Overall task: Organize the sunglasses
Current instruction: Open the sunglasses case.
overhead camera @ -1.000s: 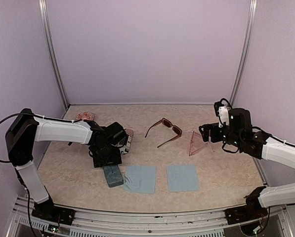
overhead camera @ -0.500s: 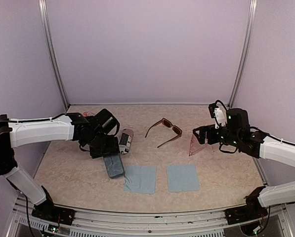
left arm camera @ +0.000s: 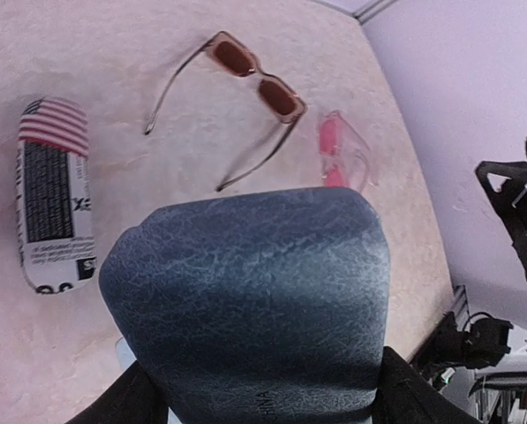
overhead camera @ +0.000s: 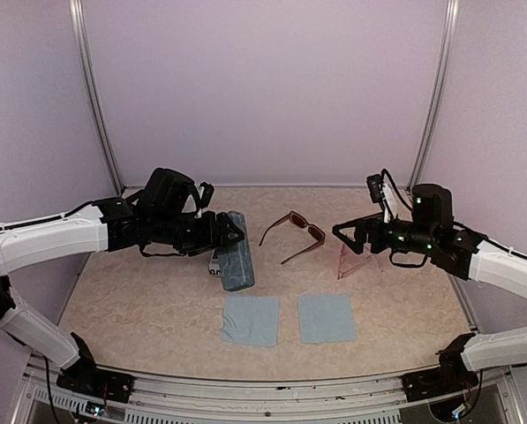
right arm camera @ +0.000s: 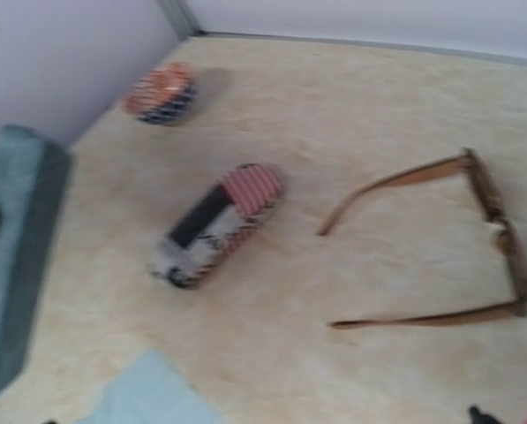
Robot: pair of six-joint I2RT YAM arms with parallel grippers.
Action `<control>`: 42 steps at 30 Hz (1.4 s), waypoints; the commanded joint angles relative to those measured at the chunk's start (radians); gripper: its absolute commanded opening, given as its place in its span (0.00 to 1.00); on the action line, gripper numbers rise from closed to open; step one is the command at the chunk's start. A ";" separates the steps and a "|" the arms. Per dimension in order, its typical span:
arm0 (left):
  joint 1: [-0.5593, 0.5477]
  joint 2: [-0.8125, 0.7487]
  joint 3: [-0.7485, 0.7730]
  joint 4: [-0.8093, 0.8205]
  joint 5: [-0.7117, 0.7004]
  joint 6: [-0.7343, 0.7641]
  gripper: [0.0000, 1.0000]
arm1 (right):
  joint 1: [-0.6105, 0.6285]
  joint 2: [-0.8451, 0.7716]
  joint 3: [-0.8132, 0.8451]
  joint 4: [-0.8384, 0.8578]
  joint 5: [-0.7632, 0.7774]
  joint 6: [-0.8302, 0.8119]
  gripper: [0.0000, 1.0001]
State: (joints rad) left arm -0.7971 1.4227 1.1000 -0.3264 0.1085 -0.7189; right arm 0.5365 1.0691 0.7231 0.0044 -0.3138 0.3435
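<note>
Fingers (L) (left arm camera: 409,399) mostly behind blue-grey case (left arm camera: 245,291)

White-shelled left arm (overhead camera: 56,238) and right arm (overhead camera: 510,265), black joint housings, black left hand (overhead camera: 226,231) and right hand (overhead camera: 341,238), thin black cables, small green lights at the right wrist

Sunglasses: 2 pairs total; 1 brown-framed pair (overhead camera: 303,225) with tinted lenses, 1 pink-framed pair (overhead camera: 345,256), translucent
Oblong hard case: 1, blue-grey case (overhead camera: 237,252)
Soft pouch: 1, striped pouch (right arm camera: 217,225), red-white stripes at one end, black-white print on body
Small round patterned item (right arm camera: 161,93): 1, type not identifiable
Light-blue cloths: 2; left cloth (overhead camera: 251,320), right cloth (overhead camera: 327,318)
Robot arms: 2; left arm (overhead camera: 51,238), right arm (overhead camera: 510,267)
</note>
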 commanded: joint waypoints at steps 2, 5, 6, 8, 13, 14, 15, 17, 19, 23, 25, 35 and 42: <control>-0.001 -0.018 -0.024 0.253 0.181 0.077 0.00 | 0.008 -0.030 0.012 0.027 -0.149 0.040 0.97; -0.007 -0.026 -0.036 0.327 0.215 0.098 0.00 | 0.009 -0.014 0.019 0.029 -0.214 0.072 0.97; -0.008 -0.028 -0.041 0.350 0.233 0.102 0.00 | 0.012 -0.003 0.019 0.032 -0.235 0.082 0.97; -0.008 -0.031 -0.050 0.395 0.258 0.106 0.00 | 0.022 0.010 0.019 0.046 -0.270 0.099 0.97; -0.010 -0.041 -0.074 0.482 0.320 0.093 0.00 | 0.040 0.055 0.012 0.149 -0.358 0.170 0.99; -0.010 -0.041 -0.078 0.500 0.330 0.087 0.00 | 0.048 0.065 0.015 0.173 -0.369 0.180 0.99; -0.011 -0.041 -0.080 0.514 0.341 0.084 0.00 | 0.051 0.080 0.020 0.191 -0.381 0.190 1.00; -0.018 -0.037 -0.080 0.537 0.355 0.079 0.00 | 0.062 0.110 0.039 0.218 -0.412 0.203 1.00; -0.028 -0.034 -0.081 0.561 0.359 0.078 0.00 | 0.079 0.140 0.058 0.241 -0.432 0.212 1.00; -0.045 -0.011 -0.081 0.619 0.374 0.067 0.00 | 0.114 0.207 0.109 0.303 -0.466 0.236 1.00; -0.052 0.006 -0.079 0.659 0.387 0.056 0.00 | 0.130 0.237 0.126 0.342 -0.482 0.256 1.00; -0.085 0.062 -0.051 0.715 0.384 0.047 0.00 | 0.189 0.303 0.185 0.406 -0.516 0.285 1.00; -0.088 0.057 -0.052 0.718 0.385 0.053 0.00 | 0.199 0.323 0.208 0.325 -0.449 0.256 0.99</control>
State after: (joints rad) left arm -0.8783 1.4879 1.0214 0.3202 0.4751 -0.6712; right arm 0.7242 1.3781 0.9016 0.3595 -0.7967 0.6151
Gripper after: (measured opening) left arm 0.714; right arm 0.995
